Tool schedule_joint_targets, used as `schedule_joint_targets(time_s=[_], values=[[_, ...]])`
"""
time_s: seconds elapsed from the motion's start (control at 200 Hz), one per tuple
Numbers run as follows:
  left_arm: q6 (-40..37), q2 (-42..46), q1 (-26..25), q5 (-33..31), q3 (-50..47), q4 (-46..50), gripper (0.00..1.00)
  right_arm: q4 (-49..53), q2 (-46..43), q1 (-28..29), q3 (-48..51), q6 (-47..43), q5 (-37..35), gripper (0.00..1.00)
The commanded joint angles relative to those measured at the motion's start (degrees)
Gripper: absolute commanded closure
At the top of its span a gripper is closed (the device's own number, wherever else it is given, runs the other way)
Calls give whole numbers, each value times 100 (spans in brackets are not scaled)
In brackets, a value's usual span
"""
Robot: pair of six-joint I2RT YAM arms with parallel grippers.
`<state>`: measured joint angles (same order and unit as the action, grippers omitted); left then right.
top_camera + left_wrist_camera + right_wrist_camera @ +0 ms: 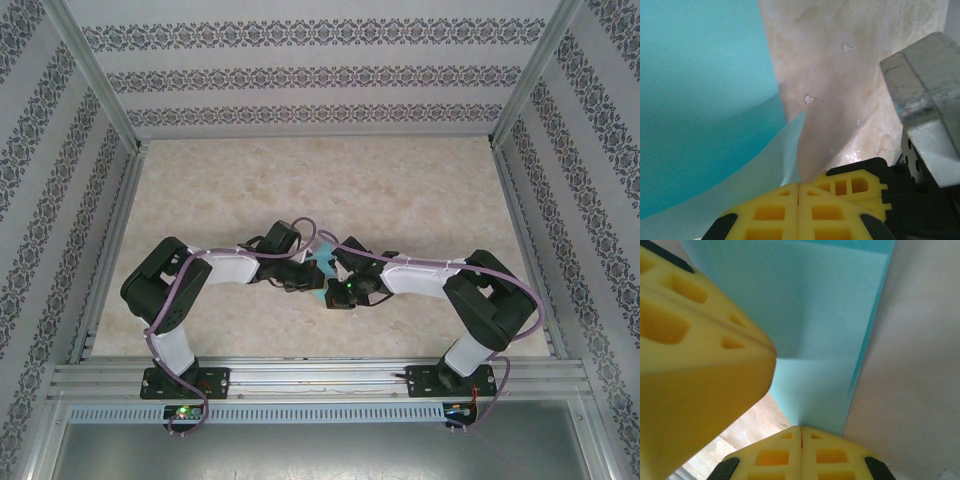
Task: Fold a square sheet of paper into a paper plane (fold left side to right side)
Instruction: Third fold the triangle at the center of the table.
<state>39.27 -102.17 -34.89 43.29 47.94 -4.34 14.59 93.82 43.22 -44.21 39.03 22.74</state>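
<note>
Left wrist: thin turquoise paper (700, 90) creased, curved; mottled beige tabletop (855, 85).

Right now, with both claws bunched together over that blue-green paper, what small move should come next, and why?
Probably sliding the shut left gripper along the crease to press it flat. Both grippers are shut, the right gripper close beside it, and the square sheet of paper shows two layers, the upper one bowed rather than flat. Whether either tip pinches paper, I cannot tell.
</note>
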Motion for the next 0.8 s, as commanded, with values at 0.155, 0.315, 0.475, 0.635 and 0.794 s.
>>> schedule_joint_targets(time_s=[0.155, 0.315, 0.475, 0.635, 0.794], values=[[-212, -170, -68, -462, 80, 400, 95, 787, 330, -36, 173, 10, -463, 100], [-210, -230, -10, -628, 10, 423, 95, 799, 299, -34, 202, 9, -455, 100], [-77, -342, 112, -648, -78, 311, 95, 791, 221, -40, 193, 6, -378, 100], [27, -349, 167, -694, -182, 273, 95, 554, -68, -51, 132, 114, -158, 100], [50, -397, 166, -657, -193, 243, 98, 69, -483, -50, 37, 403, 156, 100]])
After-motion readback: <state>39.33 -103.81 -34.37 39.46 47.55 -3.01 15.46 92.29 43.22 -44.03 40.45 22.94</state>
